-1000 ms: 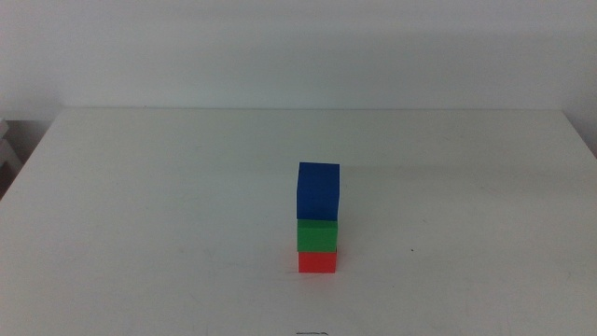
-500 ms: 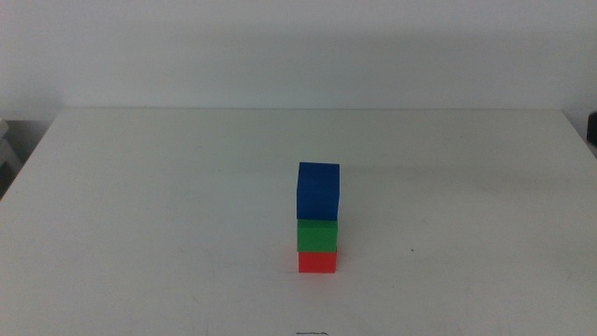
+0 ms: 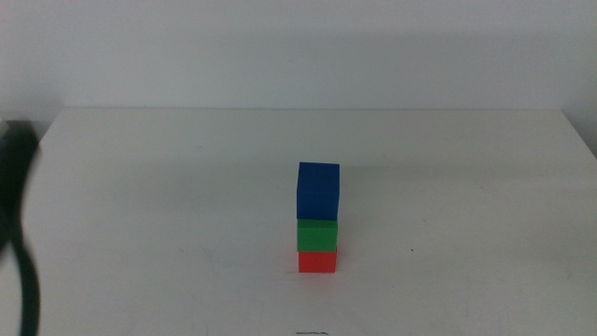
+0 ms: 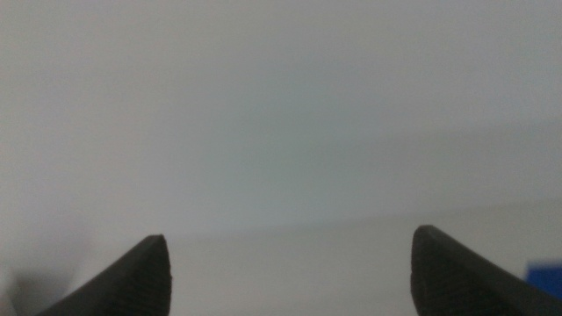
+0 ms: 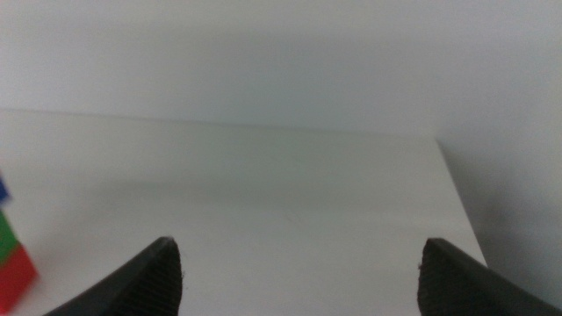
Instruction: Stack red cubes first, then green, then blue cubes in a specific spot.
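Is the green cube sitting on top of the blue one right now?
No, the blue cube tops the stack, with the green cube under it and the red cube at the bottom.

**Dark, matte robot parts**

The left gripper (image 4: 290, 263) shows two dark charcoal jaws, wedge-shaped with rounded tips. The right gripper (image 5: 301, 268) looks alike, faintly ribbed. A blurred black arm part (image 3: 19, 224) shows in the middle view.

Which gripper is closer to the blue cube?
Probably left: left gripper sits off the blue cube's left, its arm showing at the table edge; right gripper is off its right, outside the middle view.
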You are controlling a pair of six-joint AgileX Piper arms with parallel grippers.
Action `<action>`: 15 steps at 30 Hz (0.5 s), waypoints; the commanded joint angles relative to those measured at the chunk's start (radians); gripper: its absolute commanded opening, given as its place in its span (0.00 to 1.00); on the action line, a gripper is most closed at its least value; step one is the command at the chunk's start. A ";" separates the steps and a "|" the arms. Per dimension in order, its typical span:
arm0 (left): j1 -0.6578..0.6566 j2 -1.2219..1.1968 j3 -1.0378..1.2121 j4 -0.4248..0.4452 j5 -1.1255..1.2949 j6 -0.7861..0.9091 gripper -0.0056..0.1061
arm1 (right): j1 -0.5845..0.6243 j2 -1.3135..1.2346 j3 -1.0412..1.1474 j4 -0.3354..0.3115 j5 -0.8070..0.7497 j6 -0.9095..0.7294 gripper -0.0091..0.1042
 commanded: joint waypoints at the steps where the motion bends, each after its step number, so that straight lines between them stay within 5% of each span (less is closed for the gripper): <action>1: -0.001 -0.082 0.085 -0.070 -0.096 -0.008 0.89 | -0.039 -0.062 0.051 -0.005 -0.078 -0.009 0.83; 15: 0.126 -0.484 0.453 -0.085 -0.103 -0.008 0.89 | -0.056 -0.317 0.387 -0.001 -0.174 -0.009 0.83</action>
